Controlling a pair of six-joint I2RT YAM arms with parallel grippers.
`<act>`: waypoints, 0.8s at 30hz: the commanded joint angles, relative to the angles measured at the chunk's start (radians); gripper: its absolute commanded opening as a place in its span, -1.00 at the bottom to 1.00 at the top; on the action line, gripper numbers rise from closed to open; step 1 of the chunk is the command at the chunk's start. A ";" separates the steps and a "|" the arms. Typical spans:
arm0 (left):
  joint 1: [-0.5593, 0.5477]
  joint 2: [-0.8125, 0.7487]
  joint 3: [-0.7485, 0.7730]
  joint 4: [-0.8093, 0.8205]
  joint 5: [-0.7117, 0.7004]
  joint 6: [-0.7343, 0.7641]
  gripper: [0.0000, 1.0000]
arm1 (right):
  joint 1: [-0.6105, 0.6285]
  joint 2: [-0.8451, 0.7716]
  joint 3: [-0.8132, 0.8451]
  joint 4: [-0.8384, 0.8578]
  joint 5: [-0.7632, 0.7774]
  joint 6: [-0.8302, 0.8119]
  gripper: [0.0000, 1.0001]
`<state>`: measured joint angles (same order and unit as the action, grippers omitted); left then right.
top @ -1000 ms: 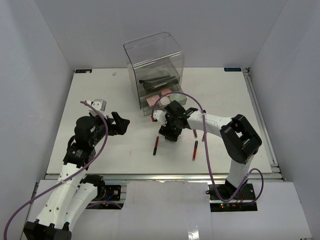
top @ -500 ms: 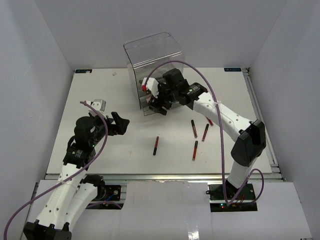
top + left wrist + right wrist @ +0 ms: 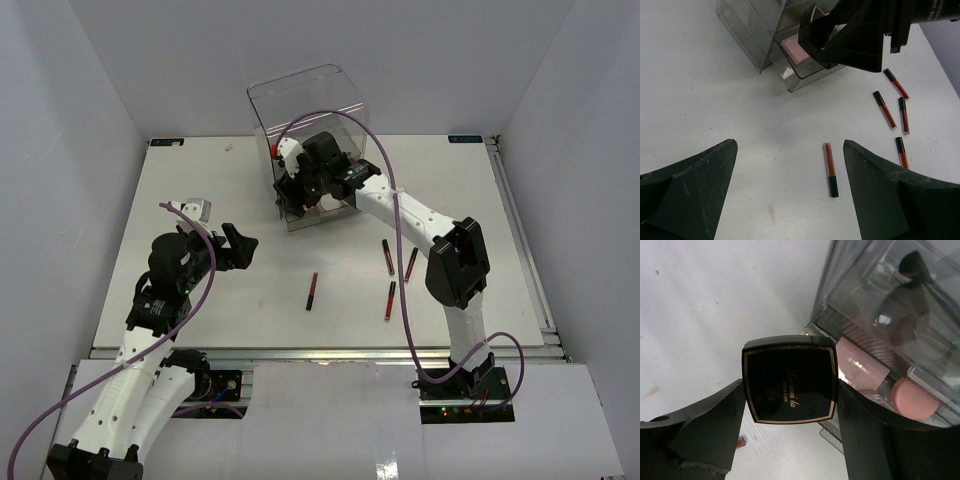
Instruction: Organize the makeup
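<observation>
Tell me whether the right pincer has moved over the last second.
Yes. The right pincer went from beside the tubes back to the drawer box, gripping the black compact.

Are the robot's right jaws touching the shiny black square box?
Touching. The right wrist view shows the black square compact with gold trim held between the jaws of the right gripper. Each jaw presses flat against one side, with no gap.
</observation>
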<state>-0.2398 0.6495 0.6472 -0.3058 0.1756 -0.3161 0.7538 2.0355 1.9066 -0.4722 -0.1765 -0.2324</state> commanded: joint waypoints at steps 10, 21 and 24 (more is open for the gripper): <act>0.000 -0.010 -0.004 0.016 -0.001 -0.006 0.96 | -0.042 0.001 -0.094 0.198 0.054 0.148 -0.30; 0.000 -0.013 -0.004 0.016 0.002 -0.005 0.96 | -0.044 0.019 -0.107 0.198 0.073 0.154 0.51; 0.000 -0.013 -0.004 0.016 0.002 -0.005 0.96 | -0.045 0.017 -0.112 0.198 0.062 0.154 0.70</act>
<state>-0.2398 0.6495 0.6468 -0.3058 0.1753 -0.3161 0.7099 2.0529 1.7990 -0.3319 -0.1132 -0.0868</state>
